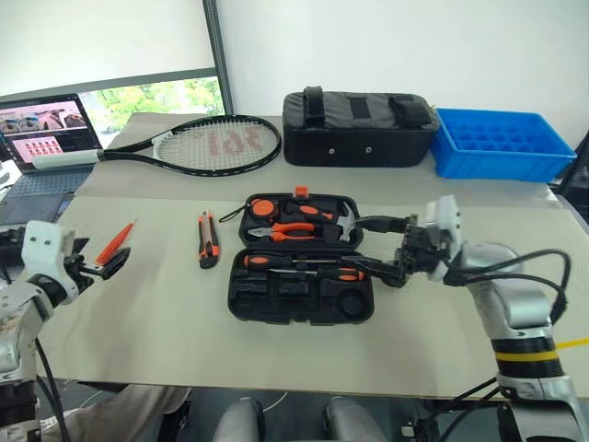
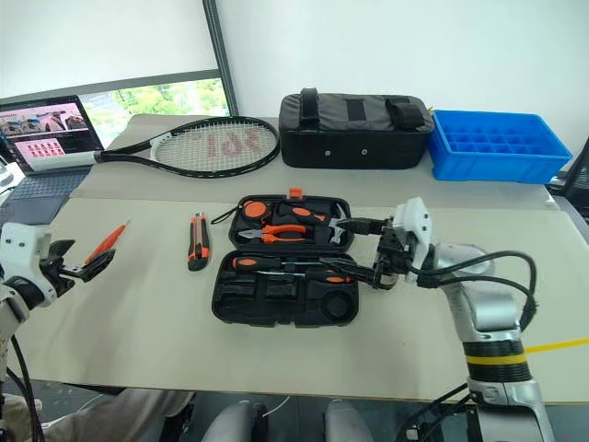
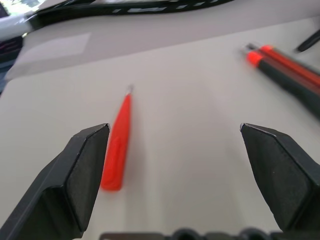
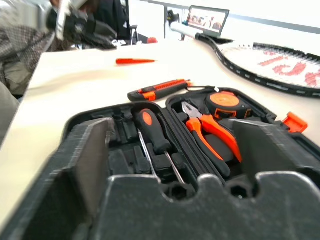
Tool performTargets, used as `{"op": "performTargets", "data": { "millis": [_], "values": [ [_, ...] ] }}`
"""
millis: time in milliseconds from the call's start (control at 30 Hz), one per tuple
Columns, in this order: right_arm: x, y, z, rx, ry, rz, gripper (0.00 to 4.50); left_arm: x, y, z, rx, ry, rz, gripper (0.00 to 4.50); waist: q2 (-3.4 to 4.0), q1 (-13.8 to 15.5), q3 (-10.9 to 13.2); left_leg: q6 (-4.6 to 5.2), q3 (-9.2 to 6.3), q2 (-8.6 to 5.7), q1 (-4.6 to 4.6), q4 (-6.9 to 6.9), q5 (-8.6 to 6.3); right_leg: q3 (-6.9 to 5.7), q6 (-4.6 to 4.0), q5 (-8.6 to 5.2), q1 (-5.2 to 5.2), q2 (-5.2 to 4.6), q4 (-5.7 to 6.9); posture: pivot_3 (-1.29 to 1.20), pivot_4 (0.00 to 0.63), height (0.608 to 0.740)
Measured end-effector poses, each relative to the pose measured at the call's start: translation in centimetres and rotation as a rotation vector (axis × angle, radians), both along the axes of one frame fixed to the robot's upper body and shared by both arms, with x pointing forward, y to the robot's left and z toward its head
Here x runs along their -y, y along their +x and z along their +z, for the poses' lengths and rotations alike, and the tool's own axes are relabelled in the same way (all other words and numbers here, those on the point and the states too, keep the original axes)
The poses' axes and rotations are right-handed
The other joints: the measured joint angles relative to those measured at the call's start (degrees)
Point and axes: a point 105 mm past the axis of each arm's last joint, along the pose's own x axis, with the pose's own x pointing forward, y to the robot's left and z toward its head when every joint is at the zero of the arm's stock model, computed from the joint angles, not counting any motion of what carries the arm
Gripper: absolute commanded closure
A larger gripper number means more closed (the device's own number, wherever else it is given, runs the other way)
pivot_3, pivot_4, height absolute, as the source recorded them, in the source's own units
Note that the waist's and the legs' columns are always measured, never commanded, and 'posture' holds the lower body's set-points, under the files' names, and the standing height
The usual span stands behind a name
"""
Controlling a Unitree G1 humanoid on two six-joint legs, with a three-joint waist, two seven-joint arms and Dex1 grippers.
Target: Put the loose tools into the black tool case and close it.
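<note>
Left wrist view shows you the left tool (image 3: 175,150) released over the orange screwdriver (image 3: 117,145); your right tool (image 1: 386,249) is released beside the open black tool case (image 1: 301,299).

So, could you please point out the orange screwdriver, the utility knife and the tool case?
orange screwdriver (image 3: 117,145): left wrist view, middle of its handle.
utility knife (image 1: 209,238): left eye view, middle of its body.
tool case (image 1: 241,310): left eye view, near left corner of the open tray.

Bright, even daylight, soft shadows; both wrist views blur close up.
</note>
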Motion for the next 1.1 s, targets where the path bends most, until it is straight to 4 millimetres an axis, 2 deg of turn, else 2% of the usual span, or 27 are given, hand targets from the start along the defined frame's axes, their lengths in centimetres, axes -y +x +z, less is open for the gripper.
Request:
{"op": "performTargets", "data": {
  "millis": [167,333,500,733,867,900,933,967,1100],
  "values": [
    [2.1,-1.6,0.1,0.007,0.002,0.024,0.04,-1.8,0.6,-2.2,-0.036,0.000,0.025,0.00,0.01,0.4,0.0,0.00,0.15,0.00,-0.02,0.02,0.00,-0.49,-0.02,0.01,0.00,-0.11,0.00,0.00,0.150,0.708],
    [2.1,-2.5,1.1,0.053,0.013,0.050,0.04,-1.9,2.7,-3.2,-0.050,-0.005,-0.005,0.00,-0.02,0.8,0.0,0.00,0.15,-0.01,-0.03,0.03,0.00,-0.58,-0.03,0.02,-0.01,-0.02,0.01,0.00,0.150,0.708],
    [2.5,-2.1,1.0,0.068,0.005,-0.009,0.04,-1.6,4.4,-3.8,-0.083,0.000,-0.023,0.00,-0.02,0.9,0.0,0.00,0.20,-0.01,-0.07,0.02,0.00,-0.58,-0.02,0.02,-0.07,0.03,0.04,0.00,0.150,0.708],
    [2.8,-1.8,1.0,0.074,0.006,-0.053,0.04,-1.5,5.0,-4.5,-0.117,-0.032,-0.012,0.00,-0.01,1.2,0.0,0.00,0.20,0.00,-0.08,0.02,0.00,-0.58,-0.02,0.02,-0.11,0.07,0.08,0.00,0.150,0.708],
    [3.0,-1.8,1.1,0.077,0.011,-0.062,0.00,-1.4,5.0,-4.8,-0.122,-0.041,-0.021,1.04,0.02,1.2,0.0,0.00,0.23,0.01,-0.04,0.03,0.00,-0.58,-0.02,0.01,-0.11,0.08,0.09,0.00,0.150,0.708],
    [3.0,-1.8,1.1,0.077,0.012,-0.062,0.00,-1.4,4.9,-4.8,-0.123,-0.042,-0.022,1.55,0.03,1.2,-0.1,0.00,0.23,0.03,-0.03,0.02,0.00,-0.58,-0.01,0.01,-0.10,0.08,0.10,0.00,0.150,0.708],
    [3.0,-1.8,1.1,0.076,0.013,-0.062,0.00,-1.4,4.9,-4.9,-0.125,-0.044,-0.025,1.75,0.04,1.1,-0.1,0.00,0.23,0.04,-0.02,0.02,0.00,-0.58,-0.02,0.01,-0.11,0.11,0.11,0.00,0.150,0.708],
    [3.0,-1.8,1.1,0.074,0.012,-0.063,0.00,-1.4,4.9,-4.9,-0.127,-0.045,-0.029,2.30,0.04,1.1,-0.1,0.00,0.23,0.06,-0.01,0.02,0.00,-0.57,-0.01,0.01,-0.11,0.13,0.12,0.00,0.150,0.708],
    [3.3,-2.1,0.5,0.054,0.014,-0.073,0.00,-1.6,4.5,-5.0,-0.131,-0.036,-0.034,3.62,0.05,0.9,-0.1,0.00,0.23,0.08,0.00,0.02,0.00,-0.57,-0.01,0.01,-0.11,0.15,0.14,0.00,0.150,0.708]
  ]
}}
